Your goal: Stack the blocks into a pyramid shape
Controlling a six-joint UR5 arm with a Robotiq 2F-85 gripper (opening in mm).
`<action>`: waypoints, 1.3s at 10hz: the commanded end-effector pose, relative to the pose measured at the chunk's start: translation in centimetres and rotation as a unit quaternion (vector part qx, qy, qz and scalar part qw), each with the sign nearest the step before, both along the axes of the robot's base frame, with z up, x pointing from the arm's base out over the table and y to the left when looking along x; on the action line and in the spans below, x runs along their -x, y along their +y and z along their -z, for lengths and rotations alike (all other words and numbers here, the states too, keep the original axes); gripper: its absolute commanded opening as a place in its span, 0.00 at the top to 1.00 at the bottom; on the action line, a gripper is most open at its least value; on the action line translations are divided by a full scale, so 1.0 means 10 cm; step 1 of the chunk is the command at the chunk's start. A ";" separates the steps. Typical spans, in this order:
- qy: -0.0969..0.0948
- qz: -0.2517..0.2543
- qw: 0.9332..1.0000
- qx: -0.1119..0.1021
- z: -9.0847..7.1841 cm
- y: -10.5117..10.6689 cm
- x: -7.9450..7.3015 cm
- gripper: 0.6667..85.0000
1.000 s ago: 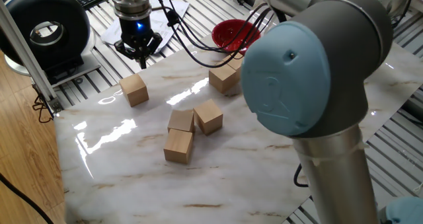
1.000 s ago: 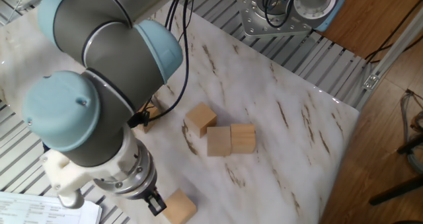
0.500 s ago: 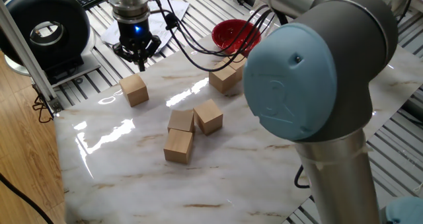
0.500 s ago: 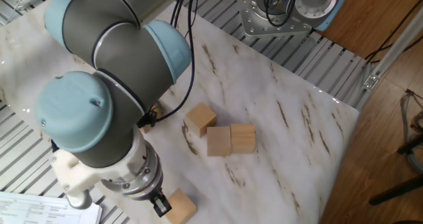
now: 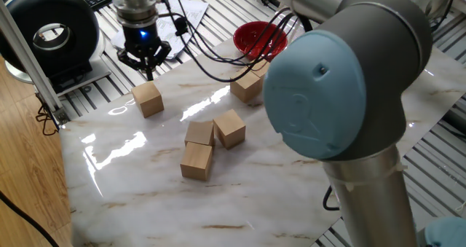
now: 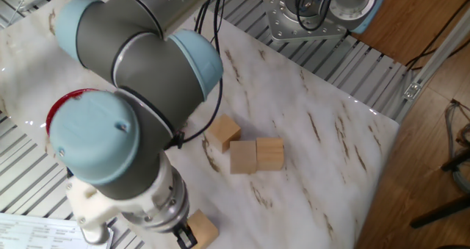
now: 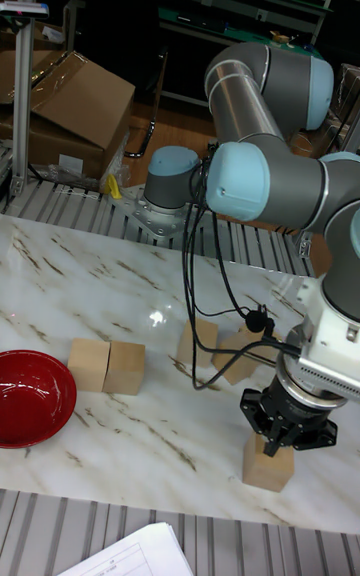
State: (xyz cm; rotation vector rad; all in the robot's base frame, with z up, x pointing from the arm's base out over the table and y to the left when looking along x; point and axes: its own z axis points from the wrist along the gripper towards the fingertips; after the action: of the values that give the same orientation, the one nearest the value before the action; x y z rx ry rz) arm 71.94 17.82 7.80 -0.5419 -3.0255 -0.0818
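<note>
Tool [image 5: 148, 70] hangs just above lone block [image 5: 148, 98] at worktop [image 5: 145, 189] edge; fingers pressed together.

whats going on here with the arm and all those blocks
A UR5 arm is working over a marble-patterned table scattered with plain wooden blocks. Its gripper hangs just above a lone block near the table's edge and holds nothing. Three more blocks lie clustered in the middle, and two blocks sit side by side next to the red bowl. Nothing is stacked yet, so the pyramid has not been started.
</note>
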 end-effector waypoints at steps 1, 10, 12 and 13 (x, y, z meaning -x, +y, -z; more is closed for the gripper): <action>0.000 0.016 1.000 0.003 -0.02 0.17 -0.05 1.00; -0.012 0.012 1.000 0.016 0.08 0.06 0.06 1.00; -0.016 0.013 1.000 0.013 0.11 0.06 0.07 1.00; -0.017 0.013 1.000 0.013 0.11 0.05 0.08 1.00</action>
State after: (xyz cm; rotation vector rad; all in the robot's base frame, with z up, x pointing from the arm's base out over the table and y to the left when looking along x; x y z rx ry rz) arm 71.44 18.29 6.89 -0.5796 -3.0533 -0.0339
